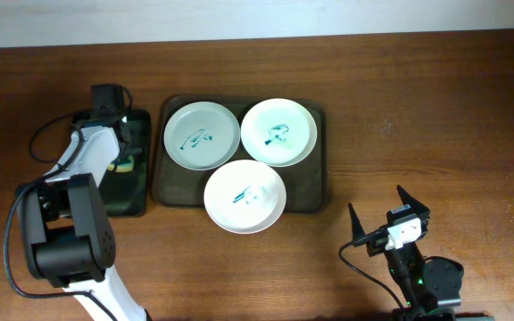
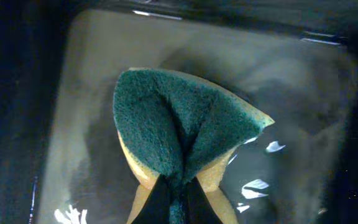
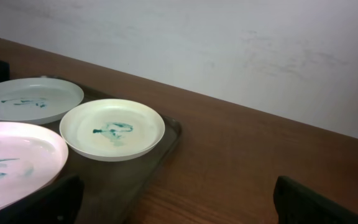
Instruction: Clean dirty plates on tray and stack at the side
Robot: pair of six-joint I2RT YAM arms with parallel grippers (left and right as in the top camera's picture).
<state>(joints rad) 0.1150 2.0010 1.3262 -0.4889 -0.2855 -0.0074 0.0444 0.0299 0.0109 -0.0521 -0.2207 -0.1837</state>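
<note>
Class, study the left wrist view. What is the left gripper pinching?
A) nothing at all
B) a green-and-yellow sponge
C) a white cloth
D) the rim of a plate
B: the left gripper is shut on the sponge, which is creased where the fingers squeeze it.

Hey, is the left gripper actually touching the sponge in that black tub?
Touching. The left wrist view shows the left gripper shut on the sponge, whose green face folds inward at the pinch.
</note>
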